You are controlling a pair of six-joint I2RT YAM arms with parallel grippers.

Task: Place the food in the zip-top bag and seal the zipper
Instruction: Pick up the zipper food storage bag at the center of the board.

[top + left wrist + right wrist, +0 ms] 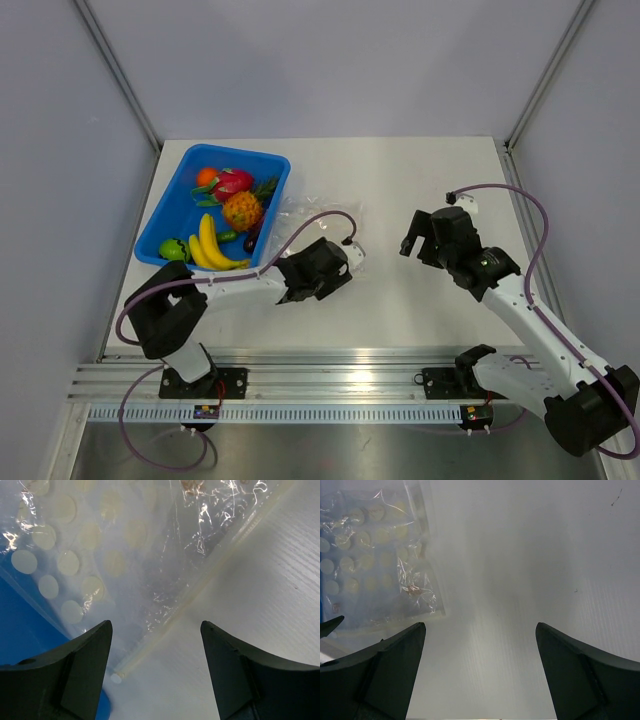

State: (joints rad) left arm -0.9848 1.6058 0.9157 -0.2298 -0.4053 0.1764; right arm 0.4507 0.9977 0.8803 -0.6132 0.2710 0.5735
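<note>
**Left arm at the bag's edge; food not yet loaded**

I find the bag [320, 215] lying flat on the table [520, 555], just beside the blue bin [160, 225]. All the food [228, 205] sits in the bin.

My left gripper [155, 626] hovers over the bag's near corner, jaws apart and clamped on nothing. The zipper [200, 587] runs diagonally between them. My right gripper [480, 625] stands wide apart over bare table, with the bag at the left of its view.

Judgement: the step in hand is taking hold of the mouth edge. I would pinch one layer only, close beside the zipper and square to it. Otherwise the slippery film may slide out, or both layers may lift together.

Markings: pale round dots cover the bag. One small reddish print is too blurred to read. No brand is legible.
</note>
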